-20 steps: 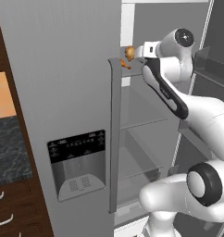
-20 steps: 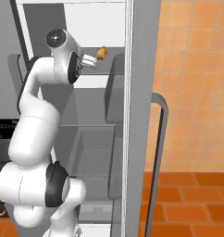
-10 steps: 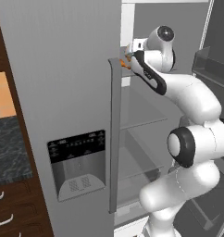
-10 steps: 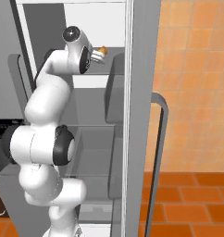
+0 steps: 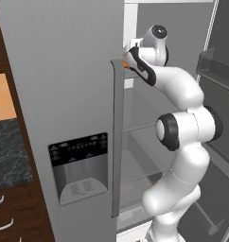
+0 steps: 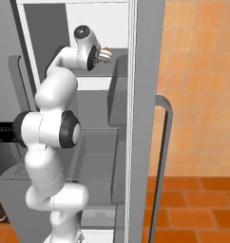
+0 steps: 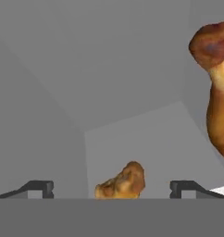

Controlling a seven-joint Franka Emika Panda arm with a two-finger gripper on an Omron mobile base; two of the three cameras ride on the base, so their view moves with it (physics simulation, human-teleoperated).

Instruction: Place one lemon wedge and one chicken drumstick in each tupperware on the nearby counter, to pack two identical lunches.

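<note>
1. The white arm reaches into the open fridge (image 5: pixel 88 94), onto an upper shelf.
2. In the hand view the gripper (image 7: pixel 111 187) is spread wide, holding nothing.
3. One chicken drumstick (image 7: pixel 123 181) lies low in the frame between the fingertips.
4. A second drumstick (image 7: pixel 218 92) stands at the right edge.

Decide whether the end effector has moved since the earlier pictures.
Yes. The end effector has pushed further behind the fridge door handle, deeper towards the shelf.
</note>
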